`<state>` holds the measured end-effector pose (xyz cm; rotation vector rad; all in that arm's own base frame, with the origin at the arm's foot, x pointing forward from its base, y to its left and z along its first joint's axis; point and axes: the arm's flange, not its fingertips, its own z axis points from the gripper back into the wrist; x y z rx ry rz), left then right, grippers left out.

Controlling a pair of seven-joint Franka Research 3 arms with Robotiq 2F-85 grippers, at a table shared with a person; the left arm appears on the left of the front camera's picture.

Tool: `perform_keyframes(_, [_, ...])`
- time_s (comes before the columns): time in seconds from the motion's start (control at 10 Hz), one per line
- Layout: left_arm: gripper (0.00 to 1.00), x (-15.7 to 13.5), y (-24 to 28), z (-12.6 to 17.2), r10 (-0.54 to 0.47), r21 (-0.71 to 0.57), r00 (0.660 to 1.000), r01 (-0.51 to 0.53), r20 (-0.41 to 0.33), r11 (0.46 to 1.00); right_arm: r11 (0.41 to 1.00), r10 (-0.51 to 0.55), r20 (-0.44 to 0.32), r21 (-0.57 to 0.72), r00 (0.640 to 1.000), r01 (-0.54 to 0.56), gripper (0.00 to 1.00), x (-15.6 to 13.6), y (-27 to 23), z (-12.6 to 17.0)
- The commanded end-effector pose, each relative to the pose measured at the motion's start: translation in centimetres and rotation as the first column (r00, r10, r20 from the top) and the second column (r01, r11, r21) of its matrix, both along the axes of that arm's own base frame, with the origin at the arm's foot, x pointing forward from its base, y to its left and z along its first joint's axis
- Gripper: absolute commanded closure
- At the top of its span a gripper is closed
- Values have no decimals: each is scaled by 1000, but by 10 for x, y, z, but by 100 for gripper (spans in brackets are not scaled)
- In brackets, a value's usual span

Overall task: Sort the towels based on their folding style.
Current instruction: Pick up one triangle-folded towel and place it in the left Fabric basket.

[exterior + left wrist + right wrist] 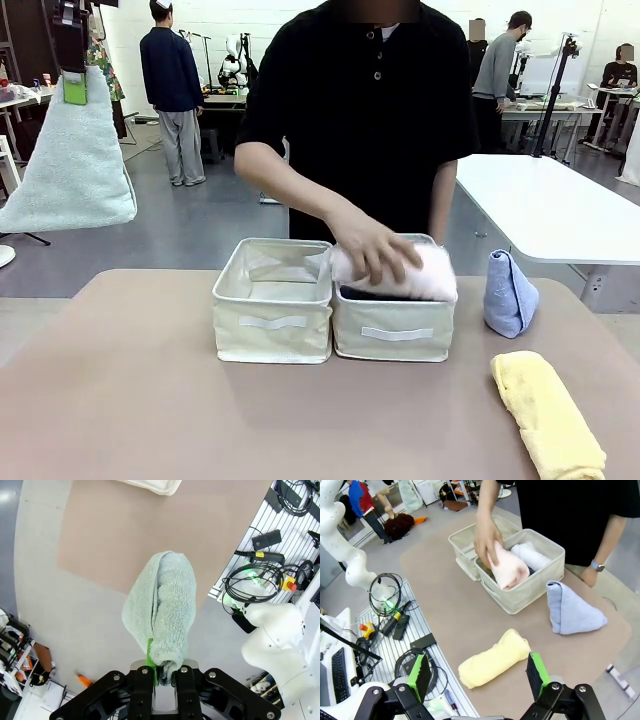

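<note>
Our left claw (165, 672) is clamped on the narrow end of the sage-green cone towel (162, 605), which hangs high, out past the bench's (120, 380) left edge. We reckon it goes in the left bin (272, 325), which looks bare, since the person's hand (370, 250) is laying the pink roll (425, 272) in the right bin (395, 335) beside a white roll (532, 556). We'd swing in high, clear the near rim, then drop it dead centre. Meanwhile our right claw (477, 672) hangs with its fingers wide apart short of the yellow roll (495, 657) by the near right edge. The light-blue cone (508, 292) stands just right of the bins. There's plenty of open bench near left.
</note>
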<state>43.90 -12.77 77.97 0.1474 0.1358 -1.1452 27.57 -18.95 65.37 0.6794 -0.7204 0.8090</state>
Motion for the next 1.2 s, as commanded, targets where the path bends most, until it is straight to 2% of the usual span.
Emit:
perform_keyframes(0.0, [87,0,0,0,0,0,1000,0,0,1000,1000,14,20,26,1000,-15,0,2,0,2])
perform_keyframes(0.1, [87,-1,-20,-4,-72,-39,997,73,13,997,1000,14,20,26,1000,-15,0,2,0,2])
perform_keyframes(0.2, [87,1,-45,-5,-131,-130,991,129,-11,983,1000,14,20,26,1000,-15,0,2,0,2])
perform_keyframes(0.3, [87,4,-70,-8,-128,-159,992,125,-13,979,1000,14,20,26,1000,-15,0,2,0,2])
perform_keyframes(0.6, [87,24,-121,-38,-41,-244,995,18,-91,970,1000,14,20,26,1000,-15,0,2,0,2])
perform_keyframes(0.7, [87,30,-124,-47,22,-243,992,-51,-121,969,1000,14,20,26,1000,-15,0,2,0,2])
perform_keyframes(0.8, [87,28,-121,-39,122,-245,982,-155,-145,957,1000,14,20,26,1000,-15,0,2,0,2])
perform_keyframes(0.9, [87,22,-125,-57,-53,-222,993,29,-106,975,1000,14,20,26,1000,-15,0,2,0,2])
perform_keyframes(1.1, [87,22,-125,-57,-53,-222,993,29,-106,975,1000,14,20,26,1000,-15,0,2,0,2])
